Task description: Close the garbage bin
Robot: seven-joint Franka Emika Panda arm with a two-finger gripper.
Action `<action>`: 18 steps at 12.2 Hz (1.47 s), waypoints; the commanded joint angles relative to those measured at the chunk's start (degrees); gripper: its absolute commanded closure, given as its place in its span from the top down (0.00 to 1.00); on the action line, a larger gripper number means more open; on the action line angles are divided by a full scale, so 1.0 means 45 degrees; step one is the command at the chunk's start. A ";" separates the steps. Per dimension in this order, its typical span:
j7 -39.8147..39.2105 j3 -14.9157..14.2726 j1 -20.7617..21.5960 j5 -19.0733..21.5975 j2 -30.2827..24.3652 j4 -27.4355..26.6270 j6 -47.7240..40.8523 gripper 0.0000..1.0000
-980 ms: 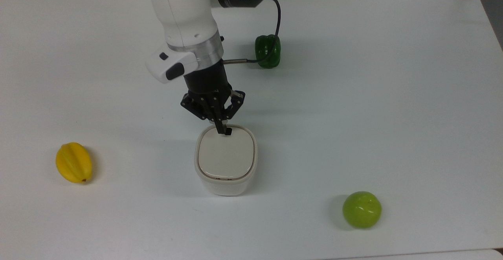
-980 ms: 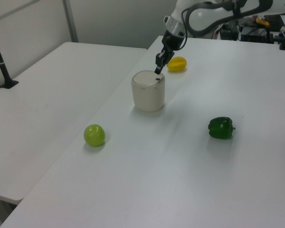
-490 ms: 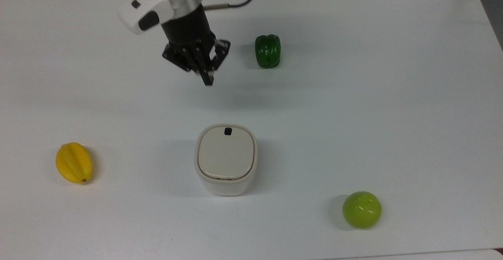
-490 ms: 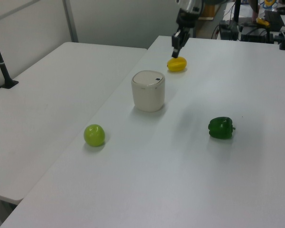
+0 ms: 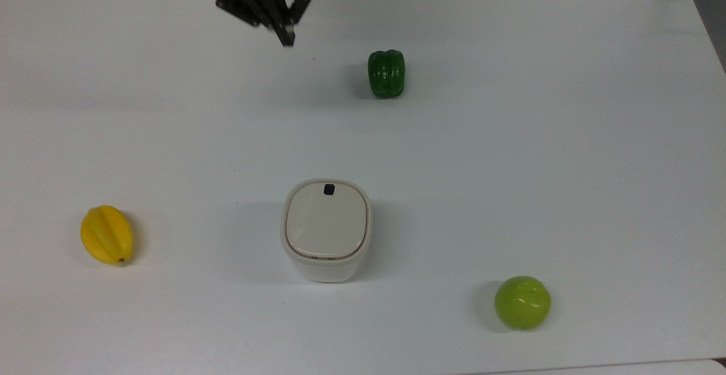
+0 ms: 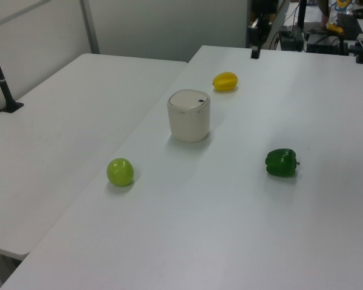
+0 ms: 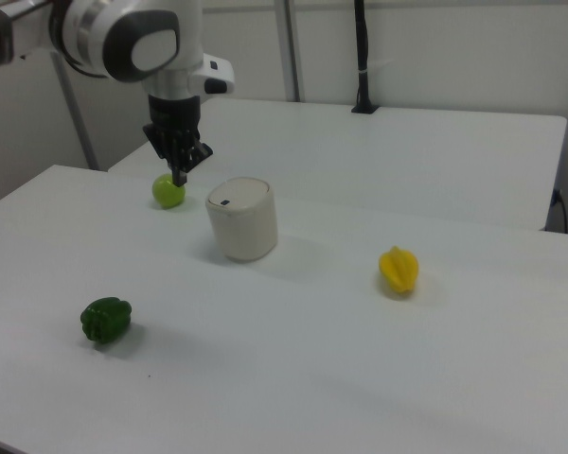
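Garbage bin (image 5: 326, 230): small, cream-white, rounded-square body. Standing upright on the white tabletop (image 5: 510, 154). Beige flat lid (image 5: 325, 219) seated level inside the rim, closed. Small black square button (image 5: 329, 189) near the lid edge toward the top view's top. Nothing touching the body or lid.

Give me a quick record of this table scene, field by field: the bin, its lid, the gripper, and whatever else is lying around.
bin: garbage bin, cream-white, standing upright near the table's middle
lid: beige, lying flat and shut, black button on top
gripper: gripper raised above the table, away from the bin, fingers together, holding nothing
other items: green pepper, green apple, yellow starfruit, each apart from the bin
surface: white table
task status: lid appears closed
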 commanded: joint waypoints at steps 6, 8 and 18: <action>-0.0179 -0.0093 -0.0534 -0.0664 -0.2286 -0.1527 -0.1370 0.86; 0.0574 -0.0074 -0.0513 -0.0646 -0.2267 -0.1585 -0.1467 1.00; 0.0594 -0.0113 -0.0534 -0.1990 -0.2209 -0.1371 -0.2267 1.00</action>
